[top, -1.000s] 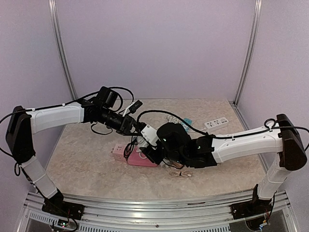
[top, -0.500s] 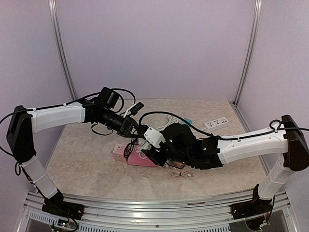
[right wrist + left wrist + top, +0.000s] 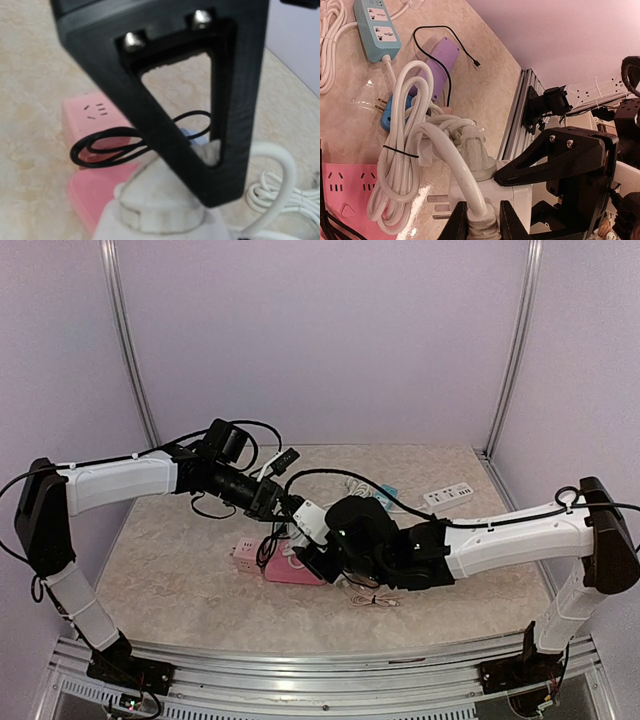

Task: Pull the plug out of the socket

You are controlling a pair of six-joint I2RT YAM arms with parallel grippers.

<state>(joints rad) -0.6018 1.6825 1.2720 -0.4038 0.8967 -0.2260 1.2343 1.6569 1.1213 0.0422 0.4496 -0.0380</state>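
Lilac walls [image 3: 320, 340] enclose a beige marbled counter [image 3: 180, 570]. Both arms meet at mid-counter, above a pink strip [image 3: 340, 192]. Right gripper [image 3: 312, 538]: jaws part-open, clamped across the white cube socket [image 3: 517, 197], which is held off the counter. Left gripper [image 3: 481, 222]: jaws nearly closed on the white cord [image 3: 462, 177] just beside the socket. The plug [image 3: 479, 159], a round moulded body with a ribbed collar, sits seated in the socket.

Handling, as judged: the plug is light and rigid, and is retained only by pin friction. The cord is soft and smooth-sheathed, so it may bend or slip under load. The firmer hold is the plug body itself, drawn straight along its pins while the socket is braced.
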